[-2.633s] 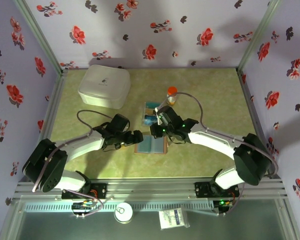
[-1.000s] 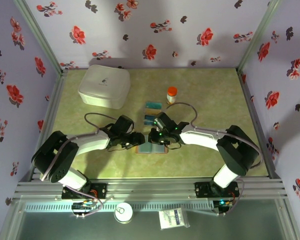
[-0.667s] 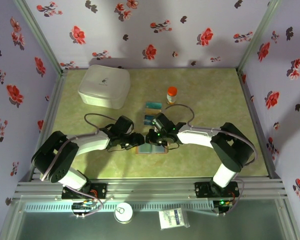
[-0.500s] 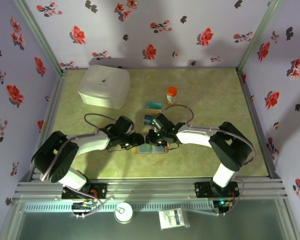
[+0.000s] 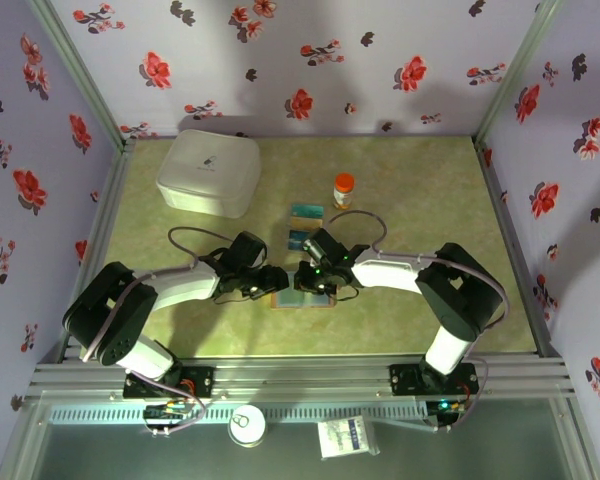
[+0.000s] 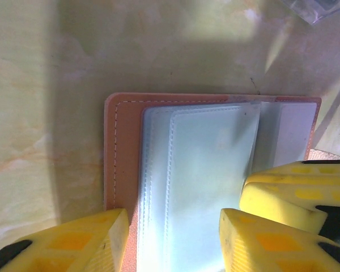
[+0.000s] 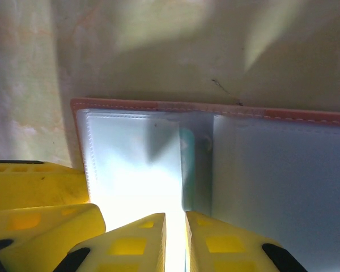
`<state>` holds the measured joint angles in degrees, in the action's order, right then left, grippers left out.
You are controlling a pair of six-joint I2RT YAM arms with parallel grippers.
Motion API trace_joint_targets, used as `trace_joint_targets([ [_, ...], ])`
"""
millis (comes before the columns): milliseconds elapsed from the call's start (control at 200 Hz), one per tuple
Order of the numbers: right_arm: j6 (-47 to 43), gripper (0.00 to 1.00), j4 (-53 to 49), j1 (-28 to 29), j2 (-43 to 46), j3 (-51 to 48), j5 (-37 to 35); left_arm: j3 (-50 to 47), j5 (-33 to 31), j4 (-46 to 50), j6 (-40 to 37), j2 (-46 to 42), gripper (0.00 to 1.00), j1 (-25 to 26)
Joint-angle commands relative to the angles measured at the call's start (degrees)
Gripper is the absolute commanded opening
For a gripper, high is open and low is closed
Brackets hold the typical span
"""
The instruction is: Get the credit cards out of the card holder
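The card holder [image 5: 302,292] lies open and flat on the green table, brown-rimmed with blue-grey pockets [image 6: 198,170]. My left gripper [image 5: 277,282] stands open, its yellow fingers [image 6: 73,243] straddling the holder's left half. My right gripper [image 5: 306,277] hovers over the fold with its jaws almost shut, only a thin slit between them [image 7: 175,238]. A teal credit card's edge [image 7: 187,161] peeks from the pocket by the fold and runs toward that slit. I cannot tell whether it is pinched. Two credit cards [image 5: 306,211] [image 5: 300,238] lie on the table behind the holder.
A large white lidded box [image 5: 208,172] sits at the back left. An orange-capped bottle [image 5: 344,188] stands behind the cards. The left gripper's fingers [image 7: 34,190] crowd the right wrist view's lower left. Flowered walls close in three sides.
The right gripper came down from the loose cards at the back onto the holder's fold, then edged slightly left. The left gripper has stayed on the holder.
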<state>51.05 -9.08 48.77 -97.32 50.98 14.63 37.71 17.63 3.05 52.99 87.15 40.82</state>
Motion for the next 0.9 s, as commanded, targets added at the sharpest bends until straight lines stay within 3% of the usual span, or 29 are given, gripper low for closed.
trace_joint_targets([
  [0, -1.7, 0.17, -4.3, 0.1, 0.8, 1.6, -3.2, -0.9, -0.9, 3.3, -0.9, 0.1, 0.46, -0.7],
  [700, -2.8, 0.14, -5.0, -0.6, 0.8, 0.7, -3.7, 0.2, -1.5, 4.8, -1.2, -1.1, 0.37, -1.0],
  [895, -2.9, 0.14, -5.7, -0.5, 3.2, 1.6, -3.9, 0.3, -2.0, 5.4, -1.4, -1.5, 0.28, -1.2],
])
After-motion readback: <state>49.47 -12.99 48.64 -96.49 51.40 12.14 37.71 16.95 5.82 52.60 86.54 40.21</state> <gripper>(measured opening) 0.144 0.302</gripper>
